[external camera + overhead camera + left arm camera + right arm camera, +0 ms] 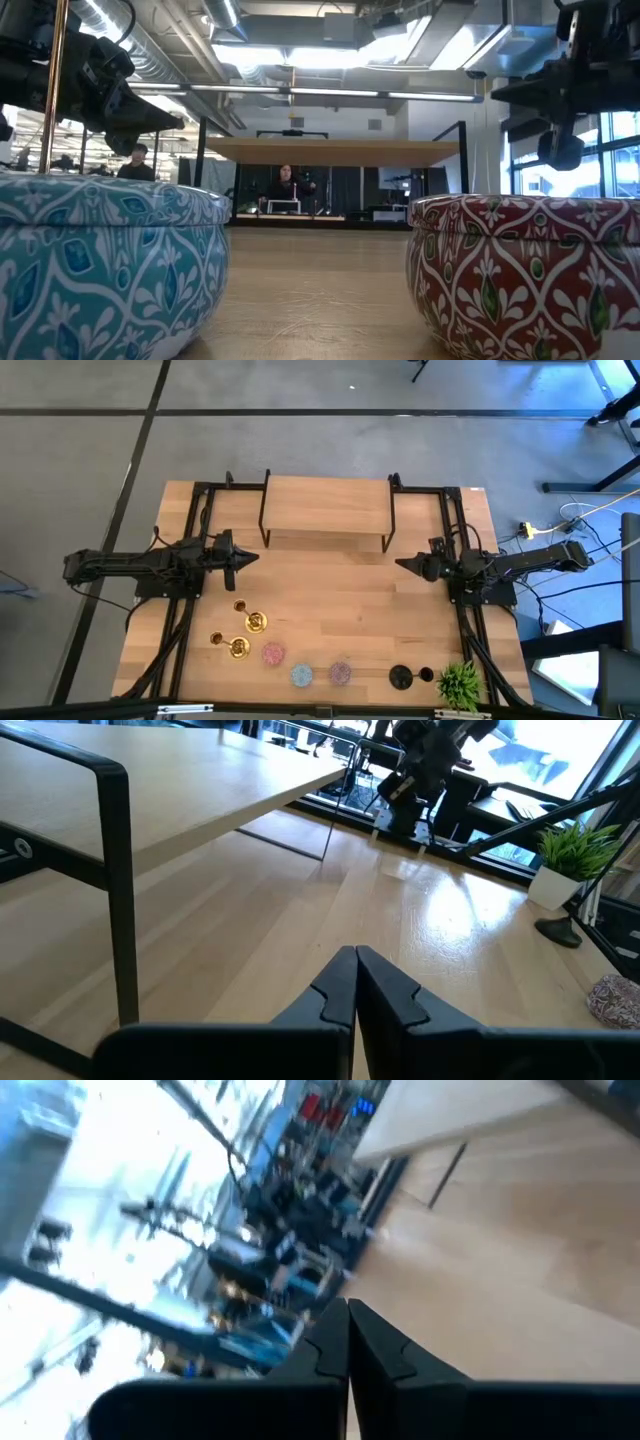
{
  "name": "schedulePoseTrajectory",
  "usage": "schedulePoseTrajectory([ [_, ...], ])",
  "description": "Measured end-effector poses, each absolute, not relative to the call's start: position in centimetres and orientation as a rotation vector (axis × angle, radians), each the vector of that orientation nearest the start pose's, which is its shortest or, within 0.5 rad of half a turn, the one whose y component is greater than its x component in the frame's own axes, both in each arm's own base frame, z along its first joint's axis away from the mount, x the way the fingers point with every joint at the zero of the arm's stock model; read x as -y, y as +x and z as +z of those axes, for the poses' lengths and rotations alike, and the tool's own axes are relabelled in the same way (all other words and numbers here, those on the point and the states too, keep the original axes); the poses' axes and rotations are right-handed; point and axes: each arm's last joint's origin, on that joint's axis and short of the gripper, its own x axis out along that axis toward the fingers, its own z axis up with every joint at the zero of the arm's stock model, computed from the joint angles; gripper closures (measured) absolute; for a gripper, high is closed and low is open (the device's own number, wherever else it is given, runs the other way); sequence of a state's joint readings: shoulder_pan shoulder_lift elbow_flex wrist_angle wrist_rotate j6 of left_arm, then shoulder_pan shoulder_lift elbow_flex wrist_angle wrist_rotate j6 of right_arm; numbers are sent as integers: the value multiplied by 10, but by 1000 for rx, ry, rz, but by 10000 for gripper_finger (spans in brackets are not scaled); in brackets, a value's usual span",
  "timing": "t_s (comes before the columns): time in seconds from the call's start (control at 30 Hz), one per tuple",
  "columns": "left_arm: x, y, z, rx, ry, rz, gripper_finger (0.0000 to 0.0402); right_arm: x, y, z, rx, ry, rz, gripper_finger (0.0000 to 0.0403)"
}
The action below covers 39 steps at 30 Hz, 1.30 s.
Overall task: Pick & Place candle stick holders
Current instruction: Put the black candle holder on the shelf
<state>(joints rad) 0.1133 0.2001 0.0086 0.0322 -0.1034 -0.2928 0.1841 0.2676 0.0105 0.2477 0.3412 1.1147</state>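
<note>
The candle stick holders stand along the table's near edge. There are two gold sticks [255, 622] [237, 648] and a black stick [400, 678]. With them are squat pink [273, 653], light blue [301, 676] and red [340, 673] holders. The low view shows the light blue one [100, 270] and the red one [520, 270] close up. My left gripper [257, 557] [355, 960] is shut and empty at mid-left, above the table. My right gripper [397, 563] [347, 1315] is shut and empty at mid-right.
A wooden shelf on black legs [325, 510] stands at the far middle of the table, between the two arms. A small green plant [460, 683] stands at the near right corner. Bare wood lies between the grippers and the holders. People show in the room beyond [288, 185].
</note>
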Motion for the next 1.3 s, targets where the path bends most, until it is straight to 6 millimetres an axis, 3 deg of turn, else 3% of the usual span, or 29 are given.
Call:
schedulePoseTrajectory([
  [0.27,-15,108,153,-126,-292,238,400,-7,111,174,224,1128,-253,402],
  [0.47,-17,108,158,-69,-313,274,400,-4,107,195,449,1159,-190,402],
  [0.6,-16,108,173,136,-673,230,400,-2,102,208,584,1113,-182,402],
  [0.77,-22,102,194,502,-1043,294,400,0,93,222,755,1165,-119,402],
  [0.87,-23,100,206,607,-1044,274,400,1,89,231,819,1163,-94,402],
  [1.13,-22,98,265,684,-869,240,400,-3,84,300,859,868,38,402],
  [1.3,-22,112,298,616,-784,214,400,-10,98,352,699,640,76,402],
])
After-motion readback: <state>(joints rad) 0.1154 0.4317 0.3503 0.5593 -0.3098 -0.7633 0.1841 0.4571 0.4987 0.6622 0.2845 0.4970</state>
